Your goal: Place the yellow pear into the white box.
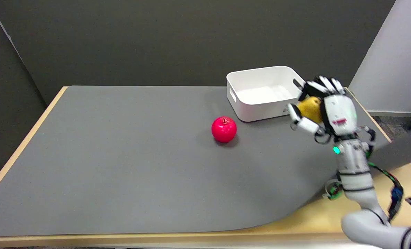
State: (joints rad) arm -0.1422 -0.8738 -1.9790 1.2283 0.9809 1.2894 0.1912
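My right hand [324, 107] holds the yellow pear [309, 107], fingers curled over its top and thumb under its left side. The hand is raised above the table, just off the near right corner of the white box [260, 74]. The box stands open-topped at the table's far right, its inside bare. Most of the pear is hidden behind my palm and fingers.
A red apple [224, 129] sits on the grey mat [122, 155] to the left of the box's near corner. The mat's right edge curls up, baring the wooden table [316, 218] beneath. A grey wall panel [395, 58] stands at the far right.
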